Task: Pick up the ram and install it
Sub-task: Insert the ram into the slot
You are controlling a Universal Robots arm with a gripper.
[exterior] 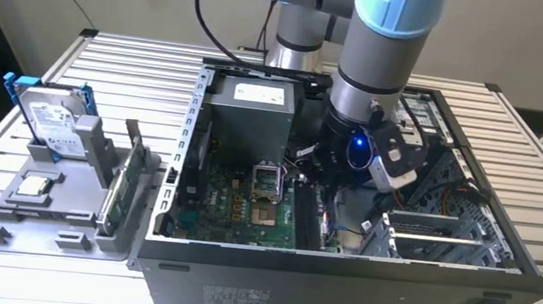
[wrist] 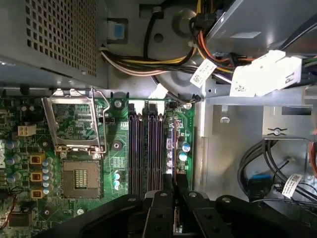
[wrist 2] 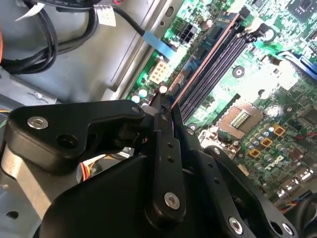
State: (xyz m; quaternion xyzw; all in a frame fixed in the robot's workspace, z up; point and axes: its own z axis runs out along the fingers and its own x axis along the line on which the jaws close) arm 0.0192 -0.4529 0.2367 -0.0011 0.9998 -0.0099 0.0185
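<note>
Far left on the worktop (exterior: pixel 110 52), the hard drive (exterior: pixel 51 120) stands in its grey holder (exterior: pixel 38 211), label unreadable. Right of it, inside the open computer case (exterior: pixel 338 288), the hand (wrist: pixel 174 184) is pinched shut on the ram (wrist 2: pixel 198 74), edge-on over the motherboard slots (wrist: pixel 146 148).

An open computer case (exterior: pixel 339 280) is being supported on a slatted table (exterior: pixel 140 59), with a fixture tray (exterior: pixel 53 212) placed just beside it toward the exterior view's left. A hard drive (exterior: pixel 51 120) is being held upright at the tray's far end, and a circuit card (exterior: pixel 117 196) is standing on edge nearer the case. Inside the case, a motherboard (exterior: pixel 235 209) is lying on the floor. The gripper (wrist: pixel 171 186) is positioned over the memory slots (wrist: pixel 146 148), with the ram (wrist 2: pixel 198 74) being held edge-on at the slot beside them.
</note>
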